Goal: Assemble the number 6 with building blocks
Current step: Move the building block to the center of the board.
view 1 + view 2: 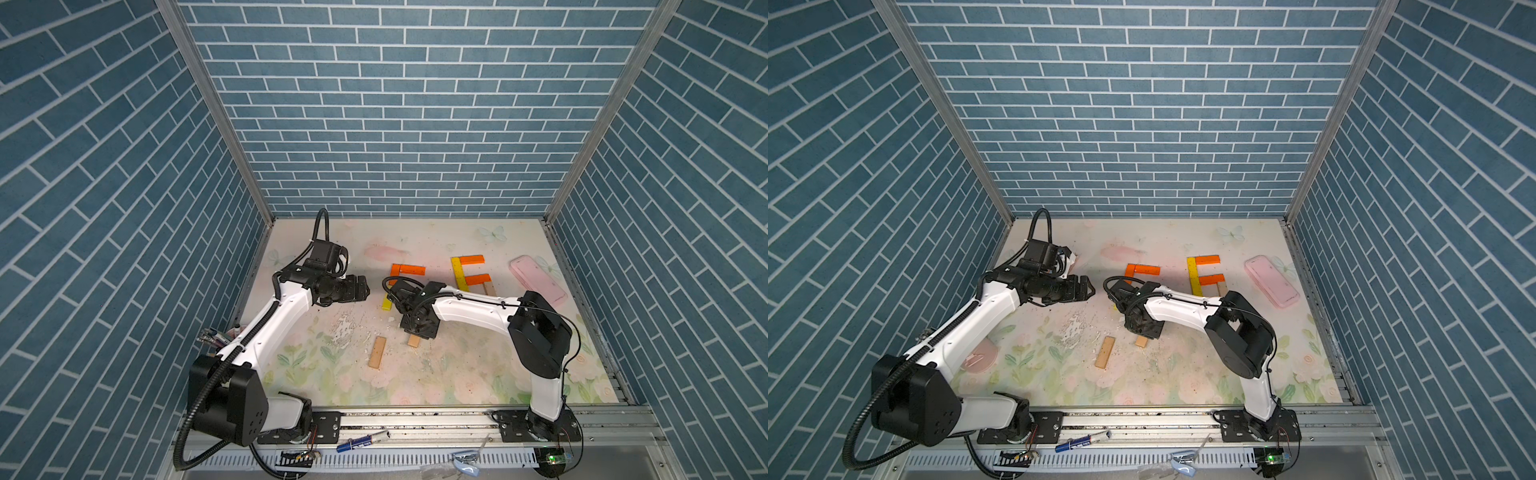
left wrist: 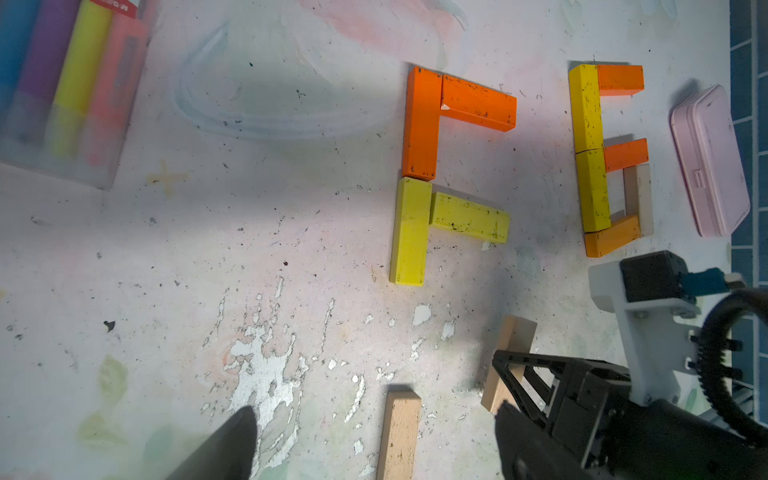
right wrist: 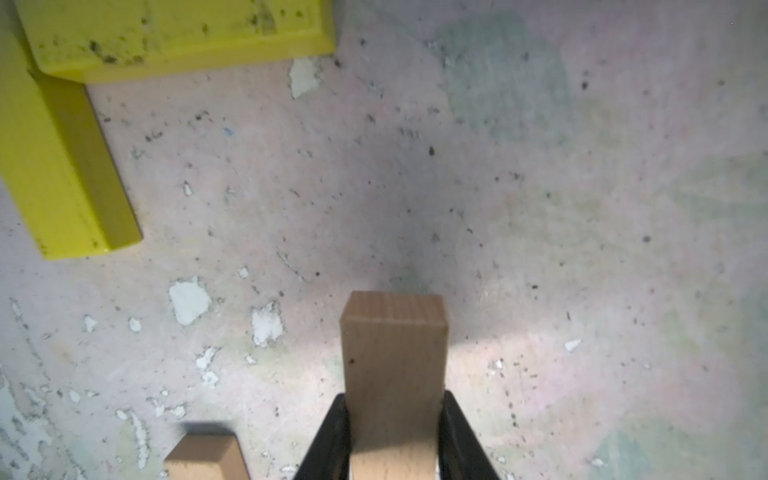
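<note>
- Between the right end effector's (image 3: 395, 401) narrowly set jaws sits a tan plank (image 3: 394, 345), clamped across its width.
- Just beside it, a second tan plank (image 1: 377, 352) lies loose.
- Ahead, the orange-and-yellow figure (image 2: 420, 124) reads as an F; its lower loop probably lacks a side and a base.
- Farther off, one six (image 2: 590, 149) looks finished, and the left end effector (image 1: 1089, 289) hangs wide and empty.

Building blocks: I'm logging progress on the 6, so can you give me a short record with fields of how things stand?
right gripper: shut on a tan block
left gripper: open, holding nothing
unfinished figure: two orange and two yellow blocks, F-shaped
spare tan block: flat on the table, near the held one
6-shaped figure: six blocks, beside the pink case
</note>
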